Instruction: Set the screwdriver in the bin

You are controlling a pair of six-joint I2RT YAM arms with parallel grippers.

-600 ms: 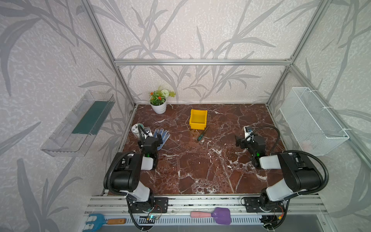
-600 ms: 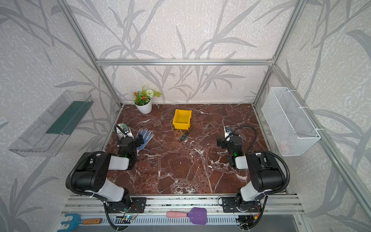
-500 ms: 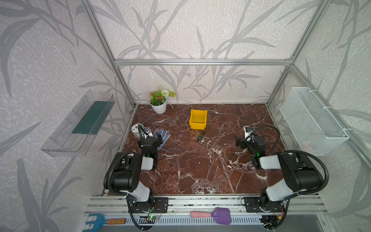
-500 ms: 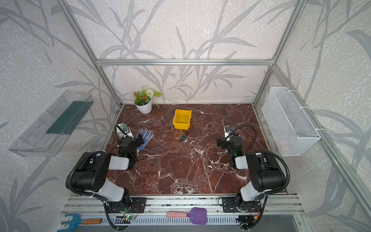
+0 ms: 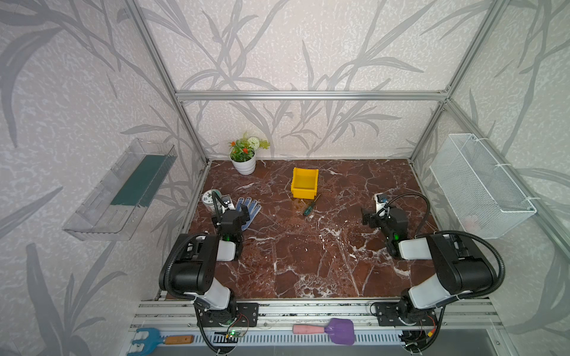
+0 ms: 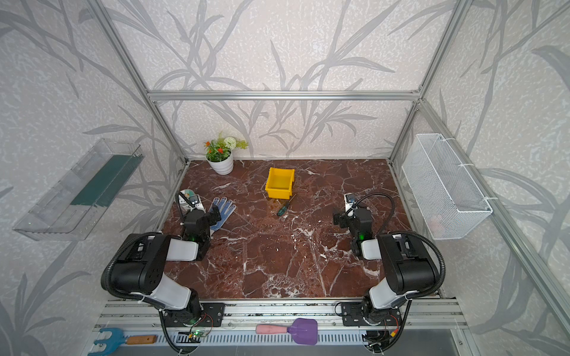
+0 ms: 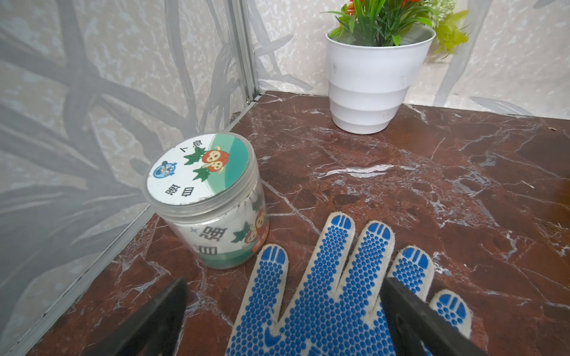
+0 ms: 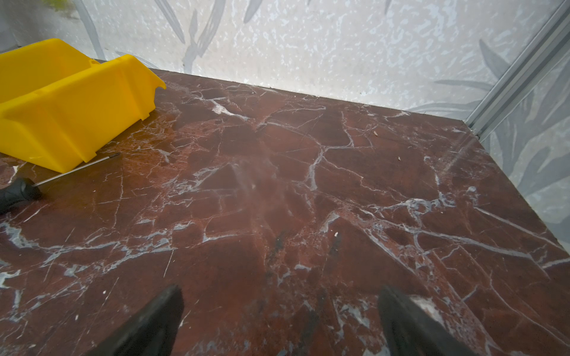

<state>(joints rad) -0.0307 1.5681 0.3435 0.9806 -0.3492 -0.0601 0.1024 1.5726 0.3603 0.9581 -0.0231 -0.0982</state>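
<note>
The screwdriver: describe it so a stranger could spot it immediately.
Start at the red-brown marble tabletop and find the small bright yellow plastic bin near its far middle. Just in front of the bin's right corner lies the small screwdriver, flat on the marble. It is the only slim tool there, with a green-and-black handle and a thin dark metal shaft.

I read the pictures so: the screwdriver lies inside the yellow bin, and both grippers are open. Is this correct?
Not fully. The screwdriver does not lie inside the bin. It lies on the table just outside the bin, as both top views show. The rest holds: the left gripper and the right gripper are open.
</note>
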